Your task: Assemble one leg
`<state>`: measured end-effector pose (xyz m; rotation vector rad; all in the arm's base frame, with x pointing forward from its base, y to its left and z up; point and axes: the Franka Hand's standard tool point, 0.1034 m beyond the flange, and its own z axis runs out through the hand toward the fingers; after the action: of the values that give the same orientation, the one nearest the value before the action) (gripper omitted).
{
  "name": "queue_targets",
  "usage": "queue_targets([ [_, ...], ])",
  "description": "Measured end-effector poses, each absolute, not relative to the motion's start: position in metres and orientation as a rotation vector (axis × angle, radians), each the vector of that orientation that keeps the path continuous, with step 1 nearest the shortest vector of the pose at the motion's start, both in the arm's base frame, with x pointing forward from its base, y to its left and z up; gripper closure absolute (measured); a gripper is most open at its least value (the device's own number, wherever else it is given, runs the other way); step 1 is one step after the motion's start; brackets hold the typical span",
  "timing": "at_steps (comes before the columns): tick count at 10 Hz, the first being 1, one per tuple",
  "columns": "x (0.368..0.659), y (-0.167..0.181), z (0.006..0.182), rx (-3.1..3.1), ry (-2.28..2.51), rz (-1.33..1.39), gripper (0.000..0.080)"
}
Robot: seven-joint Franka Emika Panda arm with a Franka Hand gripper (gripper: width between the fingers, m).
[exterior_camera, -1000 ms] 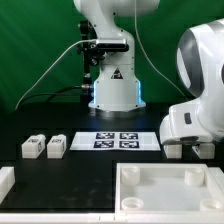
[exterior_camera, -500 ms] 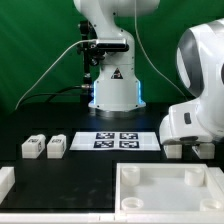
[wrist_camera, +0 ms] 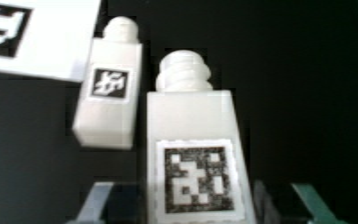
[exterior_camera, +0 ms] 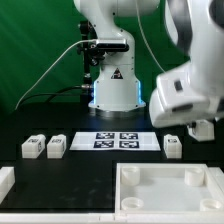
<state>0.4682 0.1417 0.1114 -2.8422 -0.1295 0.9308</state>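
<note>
The end effector (wrist_camera: 202, 203) — partly closed — holds leg (wrist_camera: 194, 135).

I'm looking into a robotics lab cell, not any lived-in room. A plain green backdrop (exterior_camera: 30, 40) closes off the exterior view from nine through twelve o'clock. A white robot base (exterior_camera: 112, 88) stands at twelve o'clock on a matte black table (exterior_camera: 90, 172), with cables (exterior_camera: 48, 72) trailing toward ten. The marker board (exterior_camera: 118, 140) lies flat near centre, and small white blocks (exterior_camera: 32, 147) at eight o'clock carry printed fiducial tags.
</note>
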Motion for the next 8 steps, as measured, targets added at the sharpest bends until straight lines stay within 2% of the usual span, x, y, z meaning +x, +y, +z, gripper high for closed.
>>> queue_targets([
  [1,0.478,0.135,0.133,-2.894,-0.100,0.778,0.0509],
  [2,0.476,0.136,0.140,-2.931,-0.087,0.672,0.0509],
  [3,0.480,0.135,0.135,-2.962,-0.079,0.526,0.0509],
  [5,0.492,0.129,0.138,-3.001,-0.145,0.213,0.0509],
  [6,0.521,0.117,0.148,-2.995,-0.220,0.078,0.0509],
  [8,0.580,0.104,0.174,-2.984,-0.296,-0.365,0.0509],
])
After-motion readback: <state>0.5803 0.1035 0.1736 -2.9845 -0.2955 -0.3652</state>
